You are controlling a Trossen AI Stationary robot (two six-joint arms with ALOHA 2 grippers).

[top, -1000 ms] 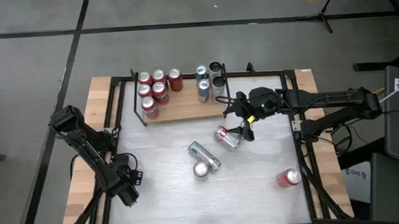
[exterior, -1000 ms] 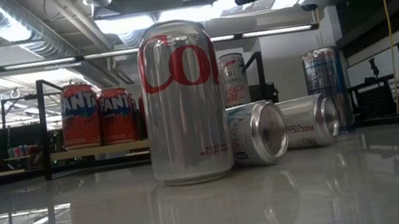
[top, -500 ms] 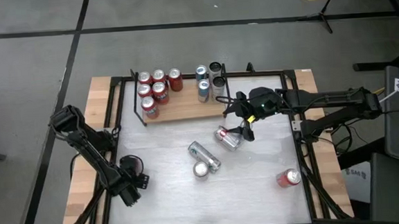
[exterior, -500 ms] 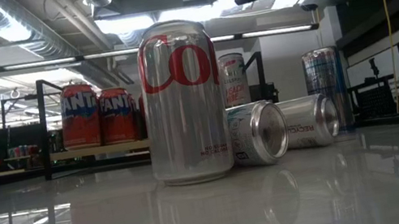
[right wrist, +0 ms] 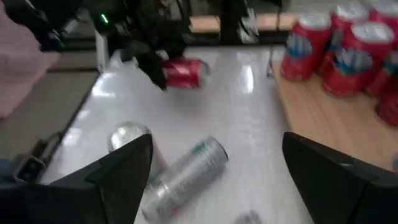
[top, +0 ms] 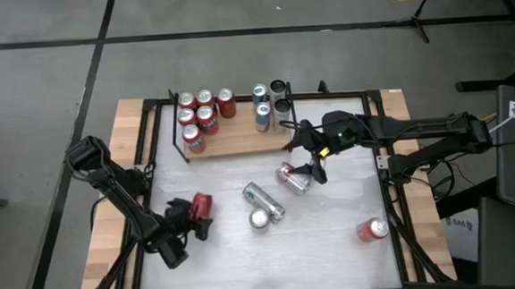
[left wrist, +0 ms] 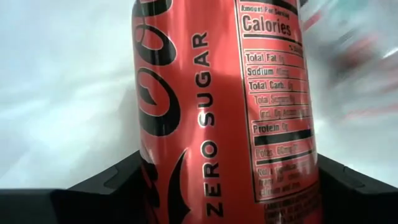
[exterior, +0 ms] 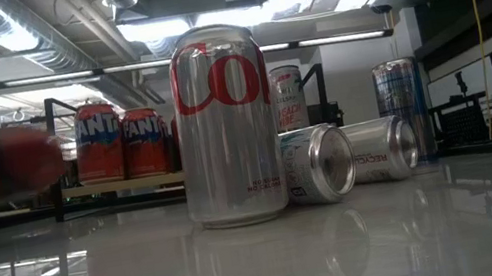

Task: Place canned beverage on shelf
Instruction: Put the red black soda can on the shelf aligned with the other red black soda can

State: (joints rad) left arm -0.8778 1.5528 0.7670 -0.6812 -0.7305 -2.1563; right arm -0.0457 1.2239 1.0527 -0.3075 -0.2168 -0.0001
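In the high view, the left gripper (top: 195, 216) is seen at the table's (top: 335, 247) near left, closed on a red can (top: 201, 204) held on its side. The right gripper (top: 315, 163) hangs just in front of the shelf's (top: 239, 138) right end, jaws wide apart and empty. Ten cans are counted on the shelf: six red (top: 206, 117) at the left and four silver (top: 262, 115) at the right. Four more are counted on the table: one upright silver can (top: 260, 219), two lying silver cans (top: 264, 198) (top: 293, 177), and a second red can (top: 372, 230) well apart at the near right.

In the low view, the upright silver can (exterior: 224, 127) is nearest, with the two lying cans (exterior: 320, 164) (exterior: 385, 148) beside it. Two orange cans (exterior: 97, 142) are seen on the shelf (exterior: 122, 185). A red blur (exterior: 12, 164) at the left is the held can.

In the left wrist view, one red can (left wrist: 217, 112) is gripped between the two fingers (left wrist: 93, 193).

In the right wrist view, the fingers (right wrist: 118, 177) are spread with nothing between them. Beyond them, three cans are seen off the shelf (right wrist: 311, 118): the upright one (right wrist: 127, 137), one lying (right wrist: 186, 174), and the red can (right wrist: 185, 71) in the left gripper (right wrist: 155, 59).
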